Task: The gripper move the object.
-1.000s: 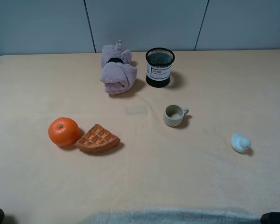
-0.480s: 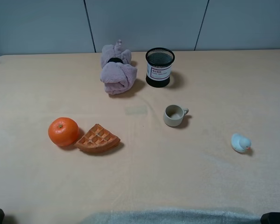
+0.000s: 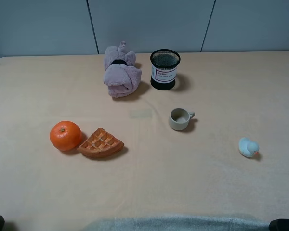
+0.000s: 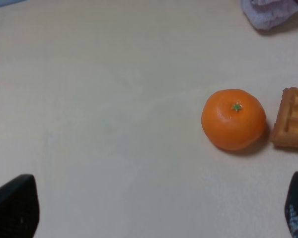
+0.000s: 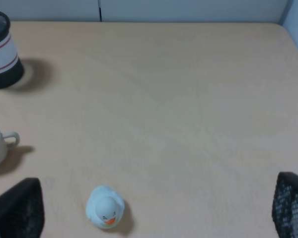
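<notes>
The object, a black wire-mesh pen cup [image 3: 164, 70] with a white label and red marks, stands upright at the back of the table; the right wrist view catches part of it [image 5: 2, 49]. My left gripper [image 4: 154, 208] is open above the table's near left, its black fingertips [image 4: 12, 206] wide apart with nothing between them. My right gripper [image 5: 154, 208] hangs open over the near right, far from the cup. In the exterior high view only dark corners of the arms show at the bottom edge.
A mauve rolled towel [image 3: 120, 71] lies just left of the cup. A grey-beige mug [image 3: 179, 119] stands in front of it. An orange [image 3: 65, 135] and a waffle [image 3: 100, 143] sit at left, a pale blue duck [image 3: 248, 147] at right.
</notes>
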Robot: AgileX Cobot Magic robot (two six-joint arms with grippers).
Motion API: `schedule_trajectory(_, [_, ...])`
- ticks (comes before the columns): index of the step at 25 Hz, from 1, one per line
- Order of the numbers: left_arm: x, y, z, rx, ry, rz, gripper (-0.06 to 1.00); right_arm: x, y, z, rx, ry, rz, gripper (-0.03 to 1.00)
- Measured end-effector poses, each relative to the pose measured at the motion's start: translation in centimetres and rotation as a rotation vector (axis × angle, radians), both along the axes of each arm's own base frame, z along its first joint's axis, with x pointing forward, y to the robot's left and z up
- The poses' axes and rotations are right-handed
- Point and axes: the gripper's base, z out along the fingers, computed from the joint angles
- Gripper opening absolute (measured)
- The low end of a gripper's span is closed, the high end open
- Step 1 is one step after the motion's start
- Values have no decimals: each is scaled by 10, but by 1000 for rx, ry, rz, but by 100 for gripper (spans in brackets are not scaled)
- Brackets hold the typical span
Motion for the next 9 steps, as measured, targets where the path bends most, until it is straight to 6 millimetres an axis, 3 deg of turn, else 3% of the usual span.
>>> schedule_trajectory(9, [0, 0, 0, 0, 0, 0, 99, 0, 0, 0, 0, 0, 0, 69])
